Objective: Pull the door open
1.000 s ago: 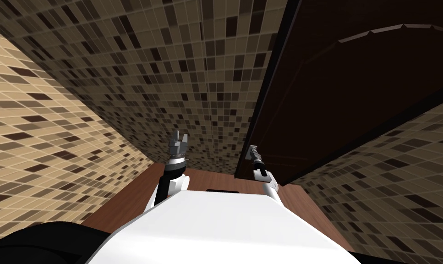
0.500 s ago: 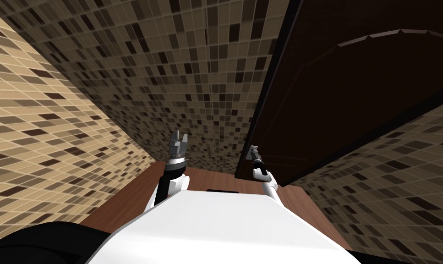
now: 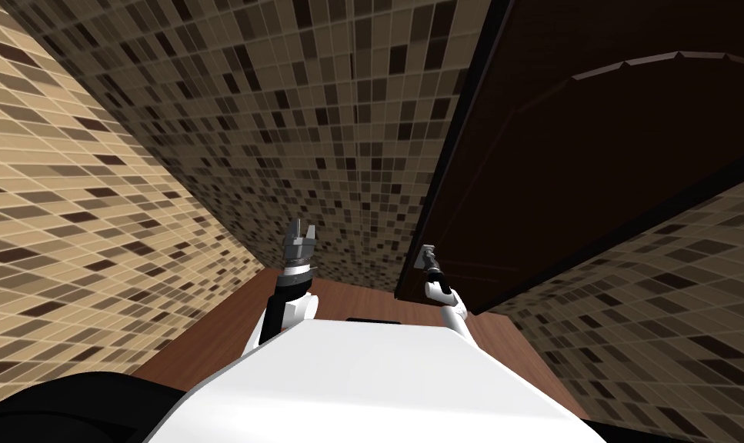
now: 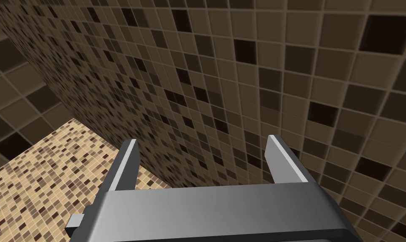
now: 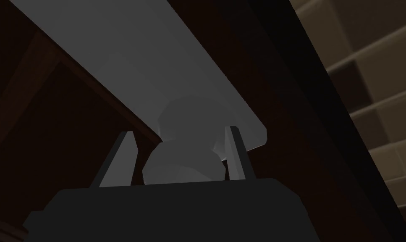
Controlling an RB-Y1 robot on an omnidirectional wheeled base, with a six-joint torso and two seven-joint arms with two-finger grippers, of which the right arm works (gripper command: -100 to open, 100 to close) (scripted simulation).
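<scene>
One dark door (image 3: 593,154), its one grey handle (image 5: 155,63) clamped in the right gripper (image 5: 181,133).
The door stands at 1 o'clock, its handle-side edge beside the tiled wall (image 3: 301,115) at 12. A second tiled wall (image 3: 70,231) closes off 9 o'clock. The left gripper (image 3: 304,228) is spread and holds nothing, near the 12 o'clock wall.

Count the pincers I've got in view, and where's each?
2. The left pincer hangs open in front of the tiled wall; the right pincer is shut on the grey handle of the dark door.

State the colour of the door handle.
Light grey lever door handle, plain; best in the right wrist view.
</scene>
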